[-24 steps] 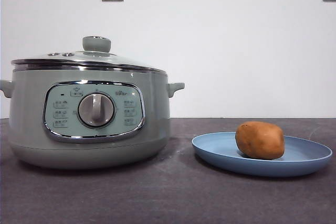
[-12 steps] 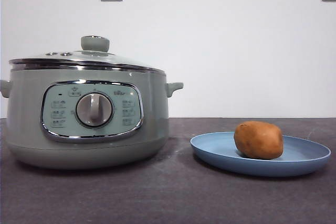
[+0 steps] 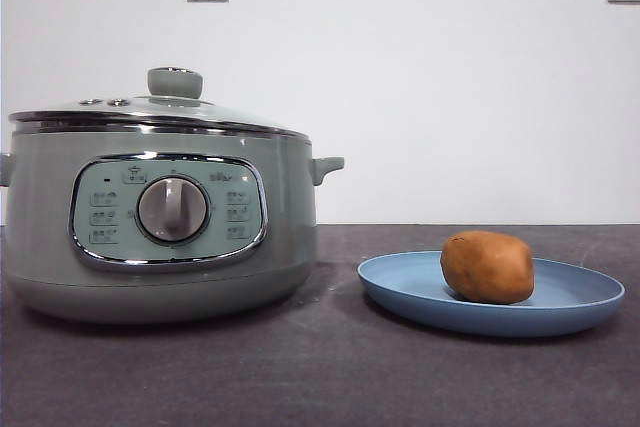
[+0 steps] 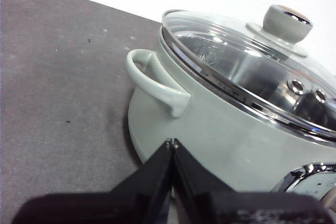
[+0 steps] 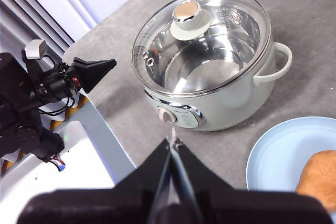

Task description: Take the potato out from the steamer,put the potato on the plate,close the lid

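Now potato lengthwise on plate; lid closed.

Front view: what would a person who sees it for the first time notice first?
The big sage-green steamer stands at the left, with its glass lid closed on it. To the right of it, apart, lies the light-blue plate with the orange-brown potato resting on it. No arm shows in this view.

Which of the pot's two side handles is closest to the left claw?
The handle seen just beyond the shut left claw, on the pot side facing away from the plate.
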Robot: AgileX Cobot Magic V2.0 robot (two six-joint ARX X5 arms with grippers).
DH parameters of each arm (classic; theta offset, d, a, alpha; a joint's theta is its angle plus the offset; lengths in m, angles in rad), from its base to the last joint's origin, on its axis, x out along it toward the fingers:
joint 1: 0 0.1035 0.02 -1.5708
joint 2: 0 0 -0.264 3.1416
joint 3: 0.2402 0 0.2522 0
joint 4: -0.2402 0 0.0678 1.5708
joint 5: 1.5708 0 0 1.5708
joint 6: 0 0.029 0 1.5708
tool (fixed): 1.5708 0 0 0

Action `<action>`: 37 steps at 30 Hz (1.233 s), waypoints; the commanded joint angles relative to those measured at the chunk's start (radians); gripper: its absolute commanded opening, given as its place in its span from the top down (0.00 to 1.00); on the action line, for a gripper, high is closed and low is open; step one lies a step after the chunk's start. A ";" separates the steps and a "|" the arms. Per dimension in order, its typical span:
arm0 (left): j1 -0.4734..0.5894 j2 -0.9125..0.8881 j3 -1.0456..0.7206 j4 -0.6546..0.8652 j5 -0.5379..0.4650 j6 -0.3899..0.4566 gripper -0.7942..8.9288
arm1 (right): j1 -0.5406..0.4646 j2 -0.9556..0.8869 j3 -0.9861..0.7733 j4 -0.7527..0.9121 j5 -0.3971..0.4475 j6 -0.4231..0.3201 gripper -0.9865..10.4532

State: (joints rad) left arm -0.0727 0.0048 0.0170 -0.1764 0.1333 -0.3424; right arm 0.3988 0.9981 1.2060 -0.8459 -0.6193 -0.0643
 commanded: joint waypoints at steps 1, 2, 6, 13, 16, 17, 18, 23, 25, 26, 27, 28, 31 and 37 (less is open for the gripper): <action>0.003 -0.003 -0.013 0.003 -0.001 -0.002 0.92 | 0.000 0.000 0.000 0.000 -0.001 -0.005 0.92; 0.003 -0.003 -0.013 0.003 -0.001 -0.002 0.92 | 0.000 0.000 0.000 0.000 -0.001 -0.005 0.92; 0.003 -0.003 -0.013 0.003 -0.001 -0.002 0.92 | 0.000 0.000 0.000 -0.013 -0.002 -0.004 0.92; 0.003 -0.003 -0.013 0.003 -0.001 -0.002 0.92 | -0.007 -0.011 -0.001 -0.045 0.137 -0.087 0.91; 0.003 -0.003 -0.013 0.003 -0.001 -0.002 0.92 | -0.027 -0.054 -0.014 -0.016 0.372 -0.048 0.91; 0.003 -0.003 -0.013 0.003 -0.001 -0.002 0.92 | -0.039 -0.069 -0.023 -0.005 0.403 -0.033 0.92; 0.003 -0.003 -0.013 0.003 -0.001 -0.002 0.92 | -0.061 -0.094 -0.039 0.012 0.414 -0.019 0.91; 0.003 -0.003 -0.013 0.003 -0.001 -0.002 0.92 | -0.178 -0.238 -0.237 0.249 0.381 0.020 0.91; 0.003 -0.003 -0.013 0.003 -0.001 -0.002 0.92 | -0.218 -0.314 -0.359 0.375 0.383 0.042 0.91; 0.003 -0.003 -0.013 0.003 -0.001 -0.002 0.92 | -0.238 -0.358 -0.428 0.436 0.382 0.050 0.91; 0.003 -0.003 -0.013 0.003 -0.001 -0.002 0.92 | -0.256 -0.401 -0.498 0.494 0.382 0.062 0.91; 0.003 -0.003 -0.013 0.003 -0.001 -0.002 0.92 | -0.270 -0.438 -0.558 0.542 0.382 0.077 0.92; 0.003 -0.003 -0.013 0.003 -0.001 -0.002 0.92 | -0.308 -0.563 -0.749 0.672 0.382 0.138 0.91; 0.003 -0.003 -0.013 0.003 -0.001 -0.002 0.92 | -0.367 -0.768 -1.022 0.762 0.383 0.217 0.92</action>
State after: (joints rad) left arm -0.0727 0.0048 0.0170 -0.1761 0.1333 -0.3424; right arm 0.0364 0.2512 0.2199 -0.1032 -0.2352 0.1154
